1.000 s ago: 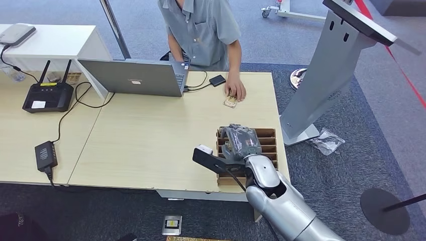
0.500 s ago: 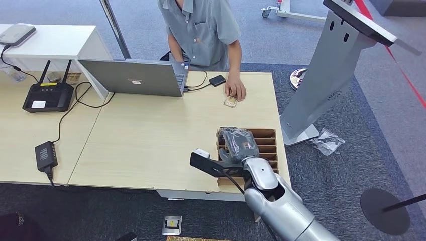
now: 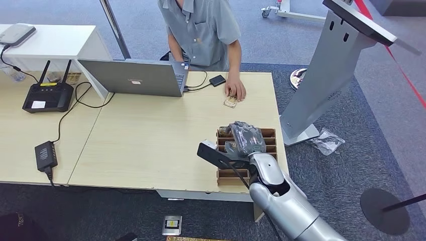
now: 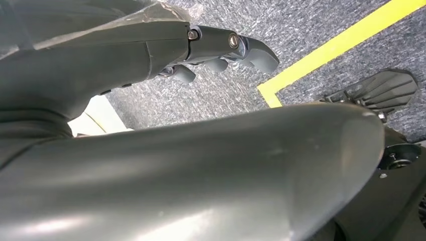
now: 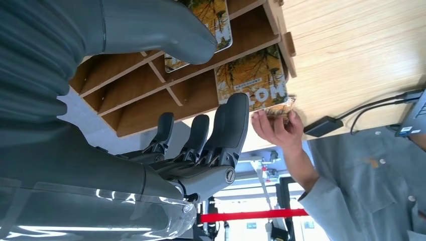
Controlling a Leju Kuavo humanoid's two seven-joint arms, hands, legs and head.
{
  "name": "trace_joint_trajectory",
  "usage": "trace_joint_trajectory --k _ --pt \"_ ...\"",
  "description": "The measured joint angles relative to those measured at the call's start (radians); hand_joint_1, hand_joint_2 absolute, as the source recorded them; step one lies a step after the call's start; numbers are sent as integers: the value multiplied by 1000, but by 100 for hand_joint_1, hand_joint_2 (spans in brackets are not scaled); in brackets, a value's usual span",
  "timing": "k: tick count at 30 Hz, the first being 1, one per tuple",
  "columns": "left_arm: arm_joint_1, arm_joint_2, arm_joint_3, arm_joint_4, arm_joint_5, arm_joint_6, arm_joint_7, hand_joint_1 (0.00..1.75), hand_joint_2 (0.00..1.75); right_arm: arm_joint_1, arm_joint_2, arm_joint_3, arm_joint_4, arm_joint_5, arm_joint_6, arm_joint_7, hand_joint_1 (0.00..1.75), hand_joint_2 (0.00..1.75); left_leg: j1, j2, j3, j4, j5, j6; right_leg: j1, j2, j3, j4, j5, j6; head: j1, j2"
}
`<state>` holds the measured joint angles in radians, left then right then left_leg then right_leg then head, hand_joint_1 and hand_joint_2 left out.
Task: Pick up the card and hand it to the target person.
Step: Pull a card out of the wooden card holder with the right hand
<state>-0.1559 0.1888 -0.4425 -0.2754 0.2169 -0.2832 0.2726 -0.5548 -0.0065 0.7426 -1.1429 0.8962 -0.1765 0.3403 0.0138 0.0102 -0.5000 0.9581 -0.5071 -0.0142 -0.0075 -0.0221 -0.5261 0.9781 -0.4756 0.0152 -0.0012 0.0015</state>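
Fingers of my right hand spread, released, above slotted wooden rack lower centre; glossy card in end slot beside open tabletop.

Pale wooden desk, grey carpet

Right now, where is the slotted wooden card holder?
In the head view the wooden card holder sits at the table's near right corner, directly under the right robot hand, with the grey kiosk stand beside it.
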Motion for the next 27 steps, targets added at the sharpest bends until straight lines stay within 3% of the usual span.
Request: trace_joint_trajectory --k 27 --pt "-21 0 0 -1 -15 -2 14 0 0 49 -4 -8 -11 19 43 3 94 175 0 0 0 0 0 0 0 0 0 0 0 0 0 0"
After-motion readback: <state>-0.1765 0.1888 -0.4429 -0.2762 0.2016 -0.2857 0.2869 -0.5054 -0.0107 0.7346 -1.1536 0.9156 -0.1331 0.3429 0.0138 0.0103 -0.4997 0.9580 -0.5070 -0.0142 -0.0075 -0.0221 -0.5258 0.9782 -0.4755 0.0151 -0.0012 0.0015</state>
